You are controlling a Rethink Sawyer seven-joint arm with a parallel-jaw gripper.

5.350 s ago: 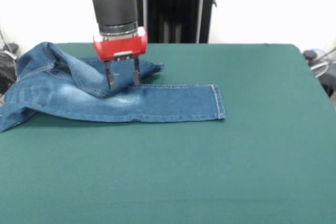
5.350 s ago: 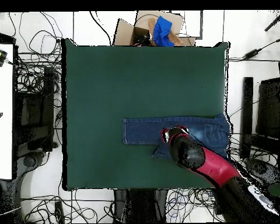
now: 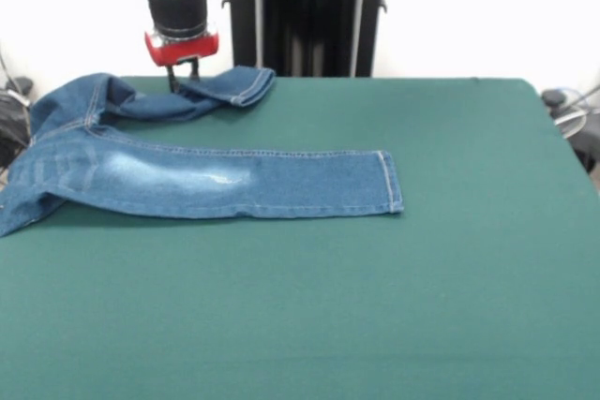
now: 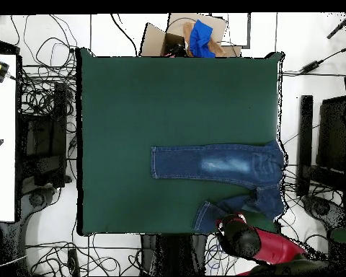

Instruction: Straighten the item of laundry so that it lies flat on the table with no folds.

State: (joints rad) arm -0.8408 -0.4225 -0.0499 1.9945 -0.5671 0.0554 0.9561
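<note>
The blue denim jeans (image 3: 216,180) lie on the left half of the green table (image 3: 394,306). One leg lies flat and straight, its hem pointing right. The other leg (image 3: 225,89) is drawn out towards the table's far edge, still wrinkled, with its hem turned up. My gripper (image 3: 183,80) stands at that far edge, open at this leg near its middle. In the overhead view the jeans (image 4: 212,162) lie right of the table's (image 4: 154,101) middle. The second leg (image 4: 212,214) there reaches the bottom edge, and the arm's head covers my gripper (image 4: 231,220). The waistband hangs by the table's side edge.
The black pedestal (image 3: 305,16) stands behind the far edge. A cardboard box with a blue thing (image 4: 197,36) sits beyond the opposite edge. Cables lie on the floor all round, and a white table (image 4: 1,137) stands at one side.
My gripper has moved from over the jeans' middle to the table's far edge. It has pulled the folded leg off the flat leg, so the two legs now lie apart.
</note>
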